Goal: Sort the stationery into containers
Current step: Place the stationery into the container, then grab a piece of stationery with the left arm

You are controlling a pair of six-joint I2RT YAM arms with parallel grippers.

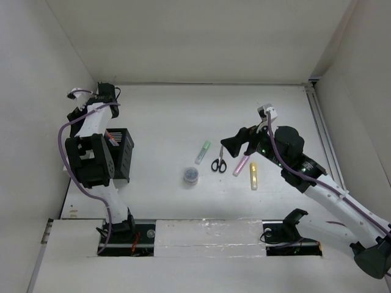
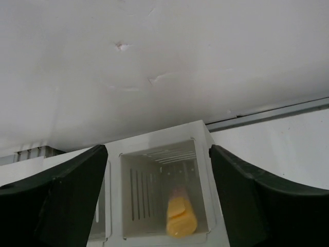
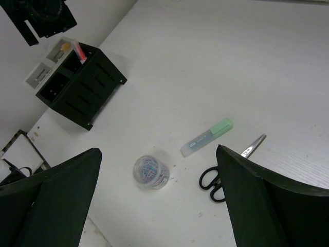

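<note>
I read the black slatted pen holder (image 3: 87,98) upright at the table's left side, with red pens (image 3: 78,51) leaning in a rear compartment. The white organiser (image 2: 159,138) stands just beside it, an orange highlighter (image 2: 180,216) upright in one cell. Flat on the open table, all apart, I log left to right: round tub (image 1: 191,176) of coloured clips, green highlighter (image 1: 203,152), closed black-handled scissors (image 1: 219,160), pink highlighter (image 1: 242,163), yellow highlighter (image 1: 253,176).
</note>
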